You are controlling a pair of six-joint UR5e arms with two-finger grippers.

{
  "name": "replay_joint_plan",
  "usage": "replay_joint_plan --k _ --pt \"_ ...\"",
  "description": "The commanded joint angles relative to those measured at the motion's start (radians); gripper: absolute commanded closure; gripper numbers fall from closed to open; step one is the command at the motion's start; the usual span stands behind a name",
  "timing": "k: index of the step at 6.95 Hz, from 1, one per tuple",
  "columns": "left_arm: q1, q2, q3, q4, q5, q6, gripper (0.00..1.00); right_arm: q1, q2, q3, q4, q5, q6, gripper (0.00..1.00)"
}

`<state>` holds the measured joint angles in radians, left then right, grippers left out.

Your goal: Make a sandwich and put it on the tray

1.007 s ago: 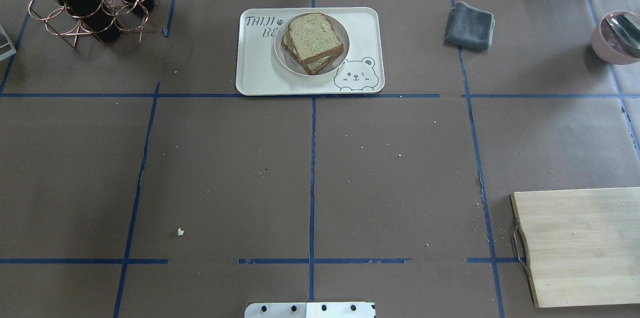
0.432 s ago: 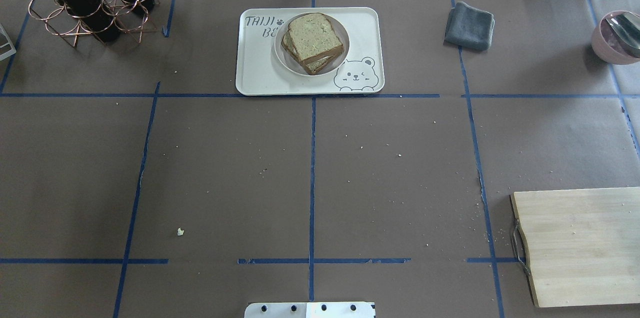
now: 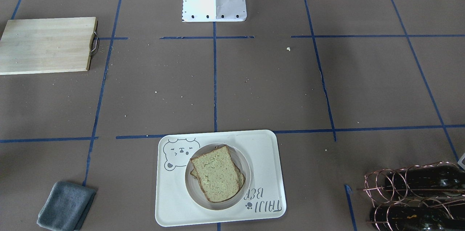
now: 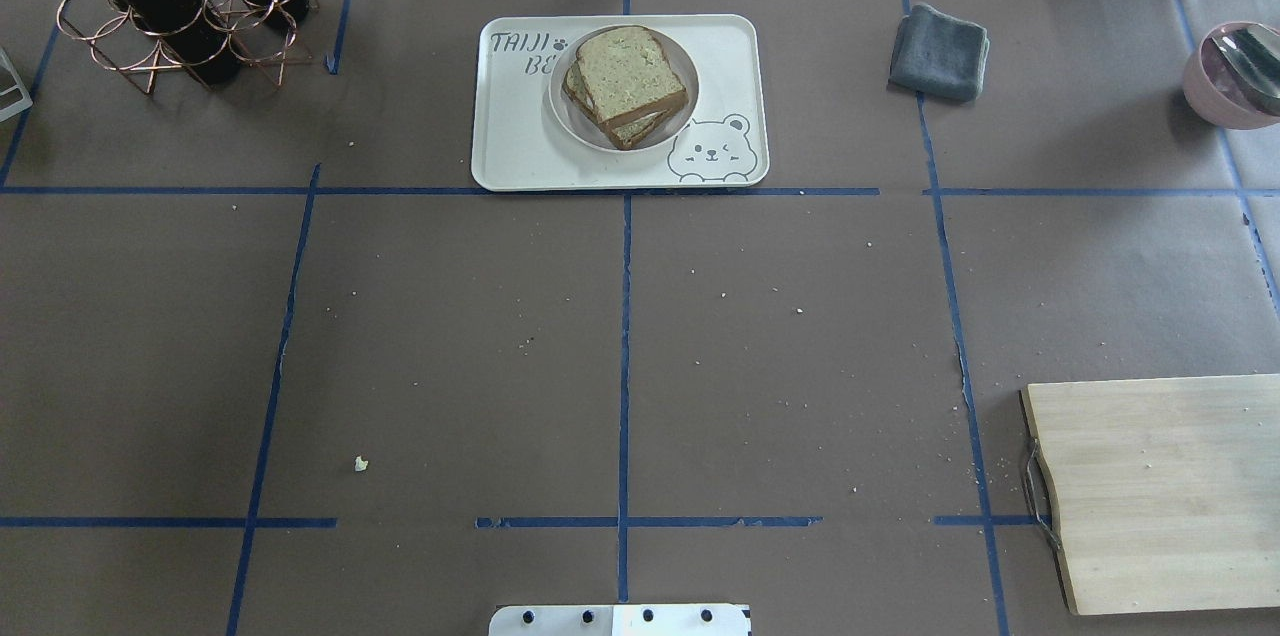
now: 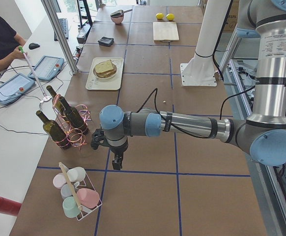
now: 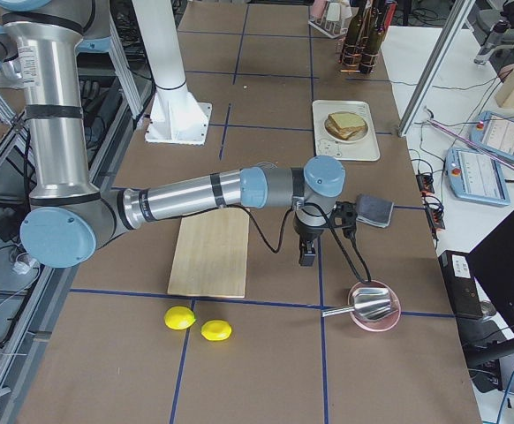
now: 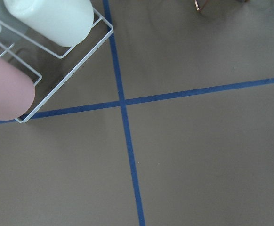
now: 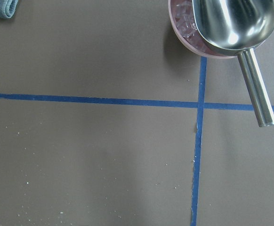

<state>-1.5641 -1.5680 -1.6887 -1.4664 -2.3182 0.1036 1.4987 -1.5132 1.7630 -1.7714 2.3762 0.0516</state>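
Note:
The sandwich (image 4: 630, 81), two tan bread slices stacked askew, lies on a small round white plate (image 4: 566, 116) on the cream bear-face tray (image 4: 520, 151) at the table's far middle. It also shows in the front-facing view (image 3: 217, 173) on the tray (image 3: 265, 151). The egg is hidden between the slices. My left gripper (image 5: 117, 164) hangs over the table's left end, far from the tray. My right gripper (image 6: 308, 258) hangs over the right end near the grey cloth. Both show only in the side views, so I cannot tell whether they are open or shut.
A copper rack with wine bottles (image 4: 170, 6) stands far left. A grey cloth (image 4: 938, 51) lies far right, a pink bowl with a metal scoop (image 8: 221, 23) beyond it. A wooden cutting board (image 4: 1160, 491) lies near right. A wire rack of cups (image 7: 47, 28) is by the left gripper.

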Motion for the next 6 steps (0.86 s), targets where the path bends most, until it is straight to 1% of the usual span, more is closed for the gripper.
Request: replay_joint_plan --k 1,3,4,6 --pt "0.001 -0.003 -0.005 -0.026 0.008 0.001 0.00 0.000 -0.009 0.001 0.000 -0.003 0.004 0.00" --pt "0.001 -0.001 0.003 -0.061 0.008 -0.002 0.00 0.000 -0.019 -0.016 0.000 -0.005 0.005 0.00" --pt "0.001 0.005 0.006 -0.064 0.008 -0.002 0.00 0.000 -0.045 -0.019 0.000 -0.003 0.005 0.00" --pt "0.001 0.002 -0.023 -0.084 0.011 -0.002 0.00 0.000 -0.053 -0.042 0.000 -0.002 -0.001 0.00"
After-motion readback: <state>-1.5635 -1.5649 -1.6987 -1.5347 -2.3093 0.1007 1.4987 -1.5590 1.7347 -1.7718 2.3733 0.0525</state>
